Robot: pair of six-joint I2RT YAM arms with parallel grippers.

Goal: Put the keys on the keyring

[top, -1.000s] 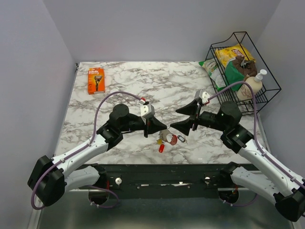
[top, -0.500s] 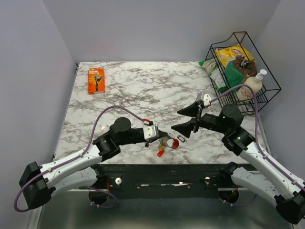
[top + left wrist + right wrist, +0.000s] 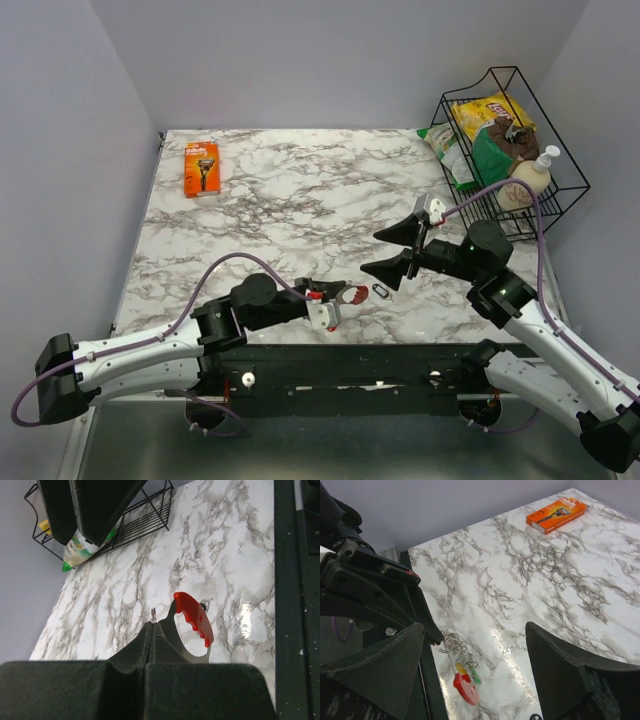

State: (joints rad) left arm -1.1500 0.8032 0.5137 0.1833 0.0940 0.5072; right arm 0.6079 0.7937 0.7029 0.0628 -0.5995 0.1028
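Pulled toward bottom centre: one bunch of silvery, red-tagged keys [image 3: 354,294], clamped in left pincer [image 3: 151,629]; one black keyring [image 3: 380,291]; right pincer [image 3: 369,252] apart.

A glossy white and grey marble-patterned tabletop [image 3: 300,200] shows bright glare. The small bunch of silvery metal keys [image 3: 454,644] looks shiny, its red curved plastic tag [image 3: 195,617] smooth. A flat orange cardboard box [image 3: 201,168] looks smooth and printed.

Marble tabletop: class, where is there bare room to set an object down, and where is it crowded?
Bare: the wide middle stretch between the orange razor box and the wire basket, and the left strip below that box. Crowded: the near edge at centre, where the left gripper holds the keys beside the keyring, close by the open right gripper.
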